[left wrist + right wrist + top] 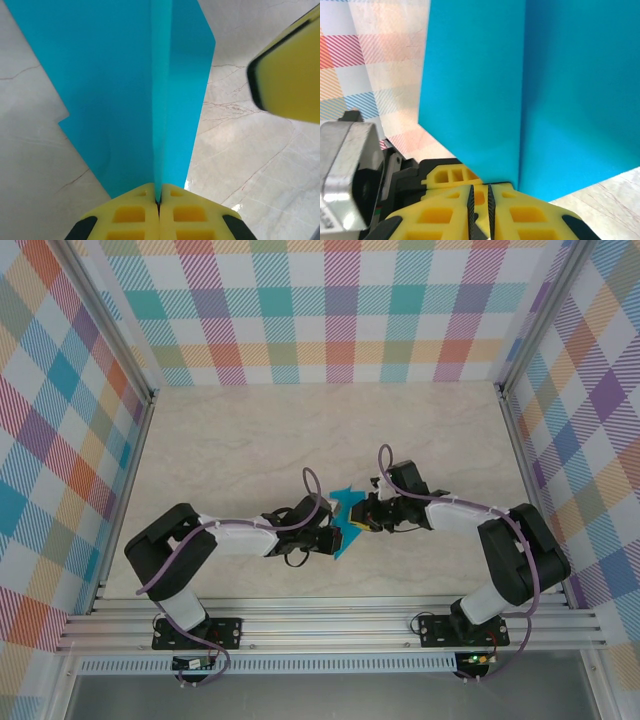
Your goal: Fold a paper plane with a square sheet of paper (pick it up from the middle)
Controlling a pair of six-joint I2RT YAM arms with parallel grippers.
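paper: one teal sheet (347, 502), partly folded, at the centre of the surface (300, 430), between the two claws
paper shape: no longer a flat square; a straight ridge stands up along its middle, with flaps falling to either side
left claw: (159, 202) fingers pressed together on the near end of that ridge; the paper runs away from it toward 12 o'clock in the wrist view
why left: probably pinching the middle fold to keep the crease sharp and the sheet from sliding
right claw: (480, 200) fingers almost together with a thin slit left and no paper seen in it; the sheet stands just past the tips at 12 o'clock
why right: likely parked close to press or take a flap; from the left wrist view its finger sits at 2 o'clock, apart from the paper's edge
layout, top view: paper at 3 o'clock of left claw, 9 o'clock of right claw
progress: mid-fold by my guess, not yet a dart
count: paper 1, claws 2, arms 2
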